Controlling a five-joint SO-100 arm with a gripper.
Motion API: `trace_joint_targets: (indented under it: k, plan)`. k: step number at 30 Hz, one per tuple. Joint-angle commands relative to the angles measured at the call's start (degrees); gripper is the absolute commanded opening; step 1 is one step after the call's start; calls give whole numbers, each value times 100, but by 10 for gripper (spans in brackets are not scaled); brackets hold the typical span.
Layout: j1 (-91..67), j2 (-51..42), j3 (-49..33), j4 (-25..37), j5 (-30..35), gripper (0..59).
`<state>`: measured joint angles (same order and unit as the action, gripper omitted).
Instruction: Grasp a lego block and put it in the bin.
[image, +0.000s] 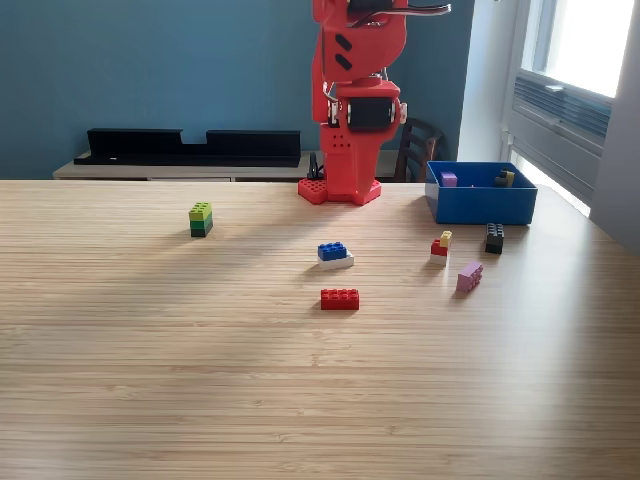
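Several lego blocks lie on the wooden table (150, 380): a green stack (201, 219) at the exterior view's left, a blue-on-white block (334, 254) and a red block (340, 298) in the middle, and a red-and-yellow block (441, 244), a black block (494, 237) and a pink block (469, 276) at the right. The blue bin (481, 203) stands at the back right, holding a purple block (449, 179) and a yellow-and-black one (504, 178). The red arm (350, 110) rises from its base at the back centre and leaves the top of the frame. Its gripper hangs shut above the table.
A long black tray (190, 147) sits on a low shelf behind the table against the blue wall. A dark chair (415, 148) stands behind the arm's base. A window fills the exterior view's upper right.
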<state>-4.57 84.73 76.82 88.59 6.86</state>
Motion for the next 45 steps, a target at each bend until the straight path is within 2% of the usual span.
trace_joint_targets:
  k: [1,5,8,13,17,23,29,38,45]
  plan:
    - [-26,571,220,-334,132,7]
    - [-88,571,703,-580,-721,16]
    - [-35,571,1099,-791,-1318,100]
    - [97,589,1336,-826,-1951,243]
    - [158,668,1767,-844,-2575,305]
    - [369,668,2558,-1072,-3234,308]
    - [606,694,2962,-1477,-3384,294]
    - [738,694,3287,-2259,-3568,264]
    - [879,686,3375,-2628,-3524,256]
